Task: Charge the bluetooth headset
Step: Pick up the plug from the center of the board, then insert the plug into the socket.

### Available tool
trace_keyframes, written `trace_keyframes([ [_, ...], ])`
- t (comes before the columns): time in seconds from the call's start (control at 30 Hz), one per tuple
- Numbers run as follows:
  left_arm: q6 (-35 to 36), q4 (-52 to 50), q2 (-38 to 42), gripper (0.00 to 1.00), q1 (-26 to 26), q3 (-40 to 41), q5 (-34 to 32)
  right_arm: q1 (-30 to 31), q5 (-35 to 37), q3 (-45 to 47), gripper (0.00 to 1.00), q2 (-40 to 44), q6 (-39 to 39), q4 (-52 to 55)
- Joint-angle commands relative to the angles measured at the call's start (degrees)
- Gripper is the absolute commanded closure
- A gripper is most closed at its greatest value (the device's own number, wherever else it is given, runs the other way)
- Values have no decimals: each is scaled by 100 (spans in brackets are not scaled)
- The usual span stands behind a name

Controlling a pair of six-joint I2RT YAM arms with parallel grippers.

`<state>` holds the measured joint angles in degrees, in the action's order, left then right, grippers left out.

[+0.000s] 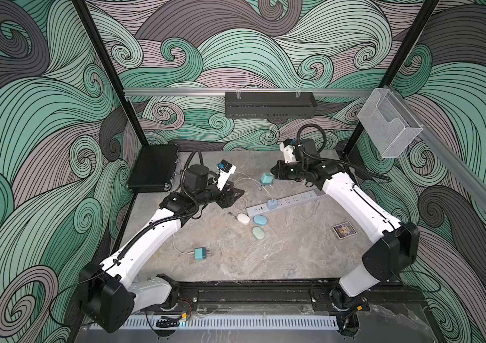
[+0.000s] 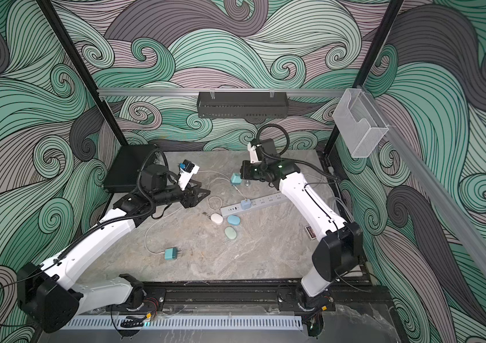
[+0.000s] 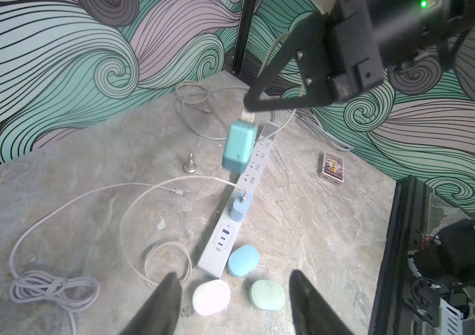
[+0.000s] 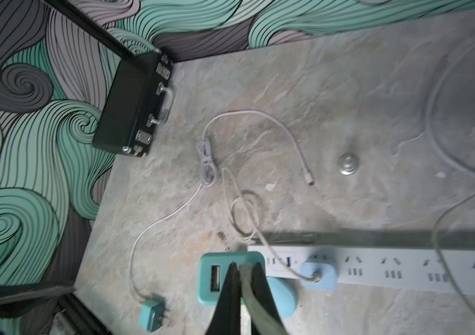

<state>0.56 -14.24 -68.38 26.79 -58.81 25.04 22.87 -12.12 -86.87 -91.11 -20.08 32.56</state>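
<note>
Earbud case (image 1: 243, 219), white, eight o'clock from the plugged adapter (image 1: 272, 204), looks light, smooth, slippery: grip its narrow sides. Left claw (image 3: 233, 274) hovers spread; right claw (image 4: 243, 265) pinches a cable plug (image 3: 248, 116).

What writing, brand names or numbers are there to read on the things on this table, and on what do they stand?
No text here reads clearly enough to quote.
Long white power strip: a tiny mark under its USB ports, too blurred to read.
Small purple and gold card box: printed lettering, too small to read.
Teal square charger, white oval case, blue oval case, green oval case: no text visible.
</note>
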Motion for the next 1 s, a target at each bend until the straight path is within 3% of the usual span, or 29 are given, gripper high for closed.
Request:
trace_keyframes([
  [0.0, -188, -178, 205, 41, 33, 175, -97, -295, 154, 440, 100, 237, 865, -684],
  [0.27, -750, -334, 135, 41, 34, 407, -198, -667, 225, 1697, 100, 436, 2124, -1674],
  [0.97, -987, -264, -69, 43, 30, 598, 63, -978, 119, 3185, 100, 310, 2489, -2934],
])
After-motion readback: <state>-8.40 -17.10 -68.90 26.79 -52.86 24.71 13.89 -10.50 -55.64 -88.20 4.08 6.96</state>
